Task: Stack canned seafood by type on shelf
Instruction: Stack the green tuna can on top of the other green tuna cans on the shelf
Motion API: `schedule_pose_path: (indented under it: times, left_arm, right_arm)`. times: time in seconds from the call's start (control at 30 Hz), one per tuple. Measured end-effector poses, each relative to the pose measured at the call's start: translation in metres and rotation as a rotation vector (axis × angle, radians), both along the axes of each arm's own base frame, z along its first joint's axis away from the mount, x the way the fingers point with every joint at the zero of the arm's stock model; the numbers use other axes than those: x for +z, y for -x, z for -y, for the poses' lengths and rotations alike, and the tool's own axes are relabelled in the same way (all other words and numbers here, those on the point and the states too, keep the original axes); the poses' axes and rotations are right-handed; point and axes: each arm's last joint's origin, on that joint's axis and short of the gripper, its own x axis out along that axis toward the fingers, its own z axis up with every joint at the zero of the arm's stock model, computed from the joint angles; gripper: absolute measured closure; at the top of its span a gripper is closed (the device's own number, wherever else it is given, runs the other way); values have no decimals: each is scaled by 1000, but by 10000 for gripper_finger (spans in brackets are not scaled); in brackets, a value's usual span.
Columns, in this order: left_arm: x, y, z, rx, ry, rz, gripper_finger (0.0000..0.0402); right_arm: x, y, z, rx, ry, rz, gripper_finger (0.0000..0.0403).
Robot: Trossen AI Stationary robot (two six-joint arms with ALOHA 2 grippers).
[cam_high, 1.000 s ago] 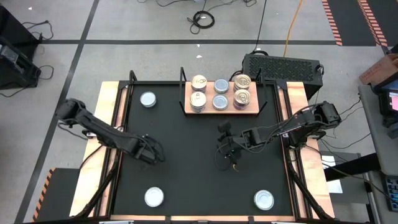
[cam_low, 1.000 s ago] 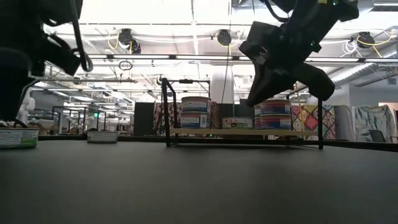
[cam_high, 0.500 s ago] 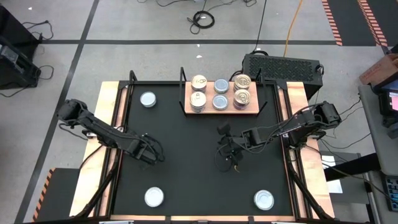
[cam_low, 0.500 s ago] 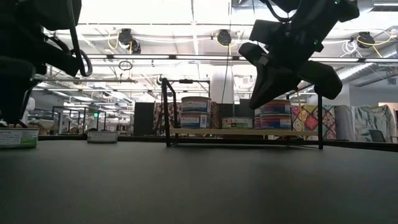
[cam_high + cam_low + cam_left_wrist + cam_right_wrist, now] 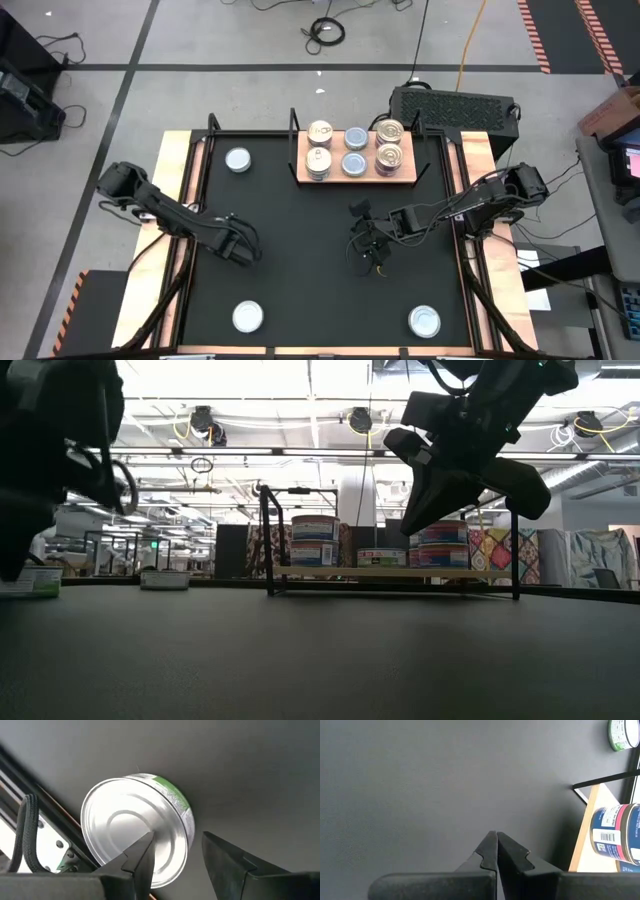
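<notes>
The shelf (image 5: pixel 405 176) stands at the table's far middle. Cream-topped tins (image 5: pixel 319 160), blue-topped tins (image 5: pixel 354 164) and gold-topped tins (image 5: pixel 389 156) stand on its board (image 5: pixel 400 571), all but the blue-topped ones stacked. Three loose tins rest flat on the black mat: far left (image 5: pixel 238 159), near left (image 5: pixel 248 317) and near right (image 5: pixel 424 321). My left gripper (image 5: pixel 243 250) hangs open over the mat's left part. Its wrist view shows a silver-topped, green-labelled tin (image 5: pixel 130 830) beyond the spread fingers (image 5: pixel 177 837), which touch nothing. My right gripper (image 5: pixel 368 245) (image 5: pixel 496 836) hangs shut above the mat's middle, holding nothing.
Thin black posts (image 5: pixel 268 540) rise at the shelf's edges. The table's frame rail with a cable (image 5: pixel 25 840) runs close beside the green-labelled tin. A black box (image 5: pixel 455 105) sits behind the table's far right. Bare mat lies between the grippers and the shelf.
My left gripper has come down a little and drifted slightly toward the table's near edge. The tins have not moved.
</notes>
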Motion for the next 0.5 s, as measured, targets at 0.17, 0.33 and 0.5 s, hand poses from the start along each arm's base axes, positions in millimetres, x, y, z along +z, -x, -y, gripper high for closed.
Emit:
schedule_pose_path:
  times: [0.17, 0.33, 0.5]
  left_arm:
    - [-11, -1, 5, -29, -37, -64, 240]
    - [-17, 0, 10, -68, -79, -100, 278]
    - [-20, 2, 15, -100, -98, -102, 342]
  right_arm:
    - [0, 0, 0, 0, 0, 0, 403]
    - [0, 0, 0, -1, 1, 1, 403]
    - [0, 0, 0, -3, -1, 0, 403]
